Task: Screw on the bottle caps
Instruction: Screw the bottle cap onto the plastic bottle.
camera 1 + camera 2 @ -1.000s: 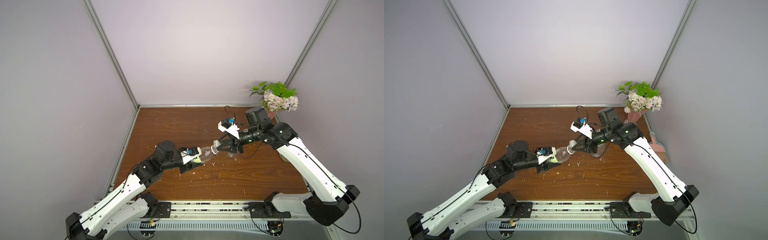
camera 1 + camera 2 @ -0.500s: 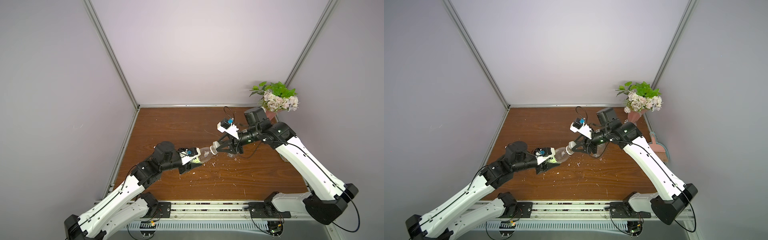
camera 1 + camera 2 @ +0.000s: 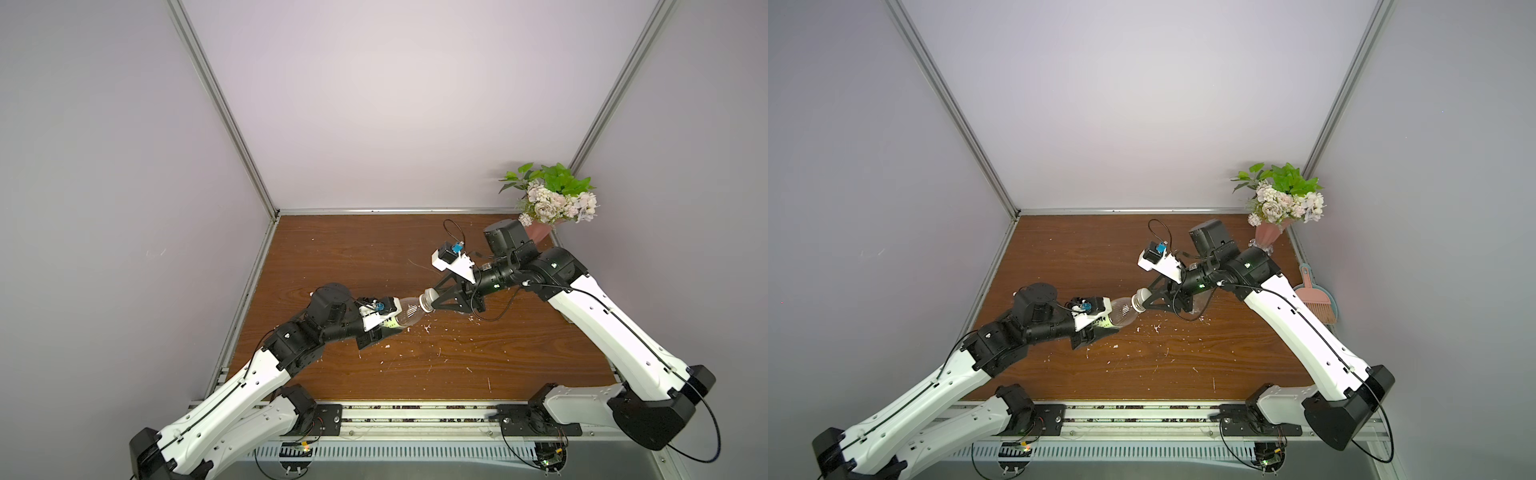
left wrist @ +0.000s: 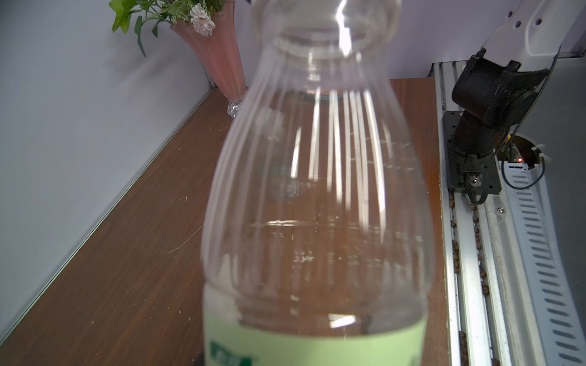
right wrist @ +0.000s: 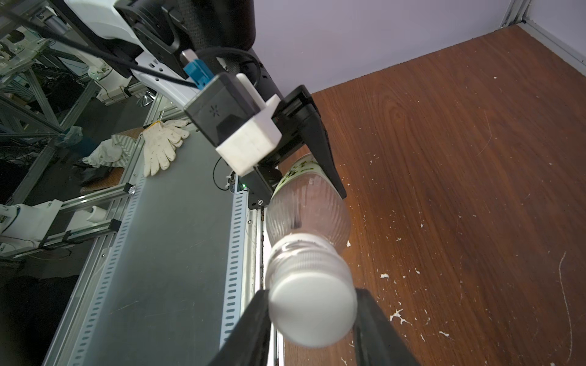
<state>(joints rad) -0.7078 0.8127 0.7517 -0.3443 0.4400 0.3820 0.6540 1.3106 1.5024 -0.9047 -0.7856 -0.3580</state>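
Basically nothing has shifted in the last second: both arms hold the same pose and neither claw has widened or narrowed.

In both top views the left gripper (image 3: 392, 324) is clenched on the labelled end of the bottle (image 3: 409, 313). The bottle lies sideways above the table (image 3: 353, 257), neck toward the right gripper (image 3: 430, 301), which pinches the cap (image 3: 427, 297) at the mouth.

Left wrist: the bottle (image 4: 317, 206) fills the frame with the green label (image 4: 314, 345) nearest the camera. Its own fingers are not visible here. A pink vase (image 4: 218, 57) stands behind.

Right wrist: the white cap (image 5: 312, 310) sits over the neck with a black finger (image 5: 253, 326) touching each side. Clear neck shows below the cap.

Judgement: the cap is seated but probably not tight, so the turning step looks paused or between twists. The other pair is not clearly seen.
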